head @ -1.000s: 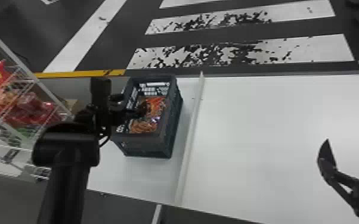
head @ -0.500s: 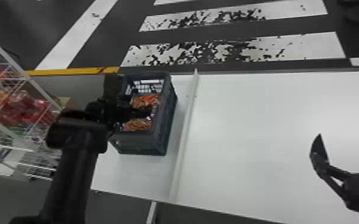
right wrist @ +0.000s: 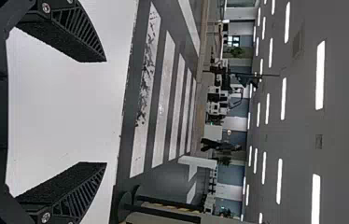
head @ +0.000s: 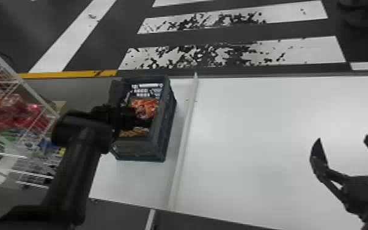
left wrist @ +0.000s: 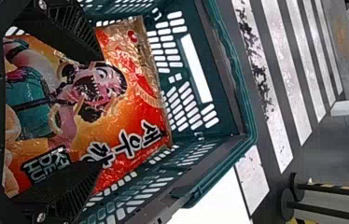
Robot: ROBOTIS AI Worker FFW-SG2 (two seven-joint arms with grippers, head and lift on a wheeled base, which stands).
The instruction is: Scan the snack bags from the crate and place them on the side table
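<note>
At eleven o'clock from the robot, one crate (head: 166,128) stands on the white table (head: 269,122). Inside it, the left gripper (head: 137,117) has its two fingers wide apart, and one orange-red snack bag (left wrist: 133,107) lies between and beneath them, not clamped. Maybe a second bag is in the crate, but the arm covers much there. At two o'clock, the right gripper (head: 343,139) has two fingers also far apart, holding nothing.
</note>
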